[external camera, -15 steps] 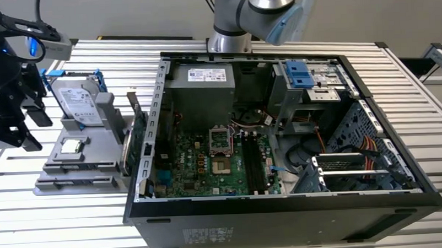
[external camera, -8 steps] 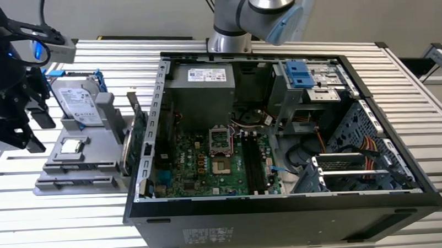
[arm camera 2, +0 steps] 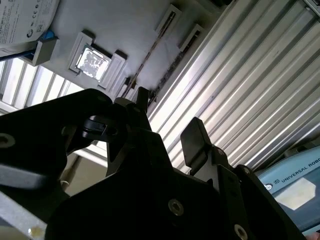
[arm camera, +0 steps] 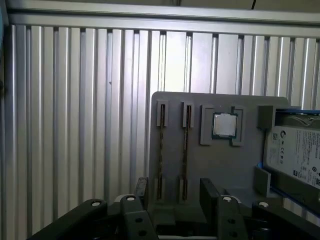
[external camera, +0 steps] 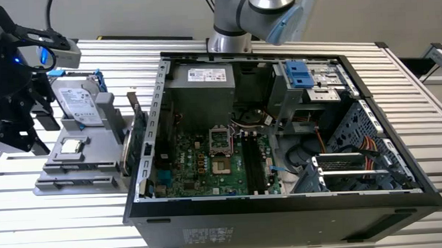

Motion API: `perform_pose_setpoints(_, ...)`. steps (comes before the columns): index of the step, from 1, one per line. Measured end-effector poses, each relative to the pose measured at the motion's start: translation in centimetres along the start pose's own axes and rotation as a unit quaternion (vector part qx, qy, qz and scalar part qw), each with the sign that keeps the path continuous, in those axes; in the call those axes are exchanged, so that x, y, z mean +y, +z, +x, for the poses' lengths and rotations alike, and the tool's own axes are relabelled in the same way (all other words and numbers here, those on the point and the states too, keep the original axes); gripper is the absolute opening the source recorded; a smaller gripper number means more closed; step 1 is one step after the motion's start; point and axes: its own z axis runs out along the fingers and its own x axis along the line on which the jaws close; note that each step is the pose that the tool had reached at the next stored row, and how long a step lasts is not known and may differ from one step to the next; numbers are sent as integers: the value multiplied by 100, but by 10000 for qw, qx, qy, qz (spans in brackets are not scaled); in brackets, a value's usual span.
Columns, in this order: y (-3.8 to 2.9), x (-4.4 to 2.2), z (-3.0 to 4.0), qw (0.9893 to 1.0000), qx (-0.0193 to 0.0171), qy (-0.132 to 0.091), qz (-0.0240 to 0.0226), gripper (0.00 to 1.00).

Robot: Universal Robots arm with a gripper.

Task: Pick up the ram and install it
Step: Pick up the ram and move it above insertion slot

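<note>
Mostly, the ram (arm camera: 161,150) is being shown edge-on, its chips being hidden, stood in a slot of the grey holder (arm camera: 240,170) beside a like stick (arm camera: 185,150). The holder is being borne by a slatted table (arm camera: 75,125), at the exterior view's left of an open computer case (external camera: 283,210). The ram's long axis is being seen running along the slats. Nothing is being gripped: the gripper (arm camera: 175,190) is being held spread above the holder.
</note>
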Motion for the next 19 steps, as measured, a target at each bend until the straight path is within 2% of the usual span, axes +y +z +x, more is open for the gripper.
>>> perform_pose_setpoints(9, 64, -4, -14, 10000, 20, 10, -1, 100)
perform_pose_setpoints(19, 128, -6, -62, 10000, 48, 16, 0, 100)
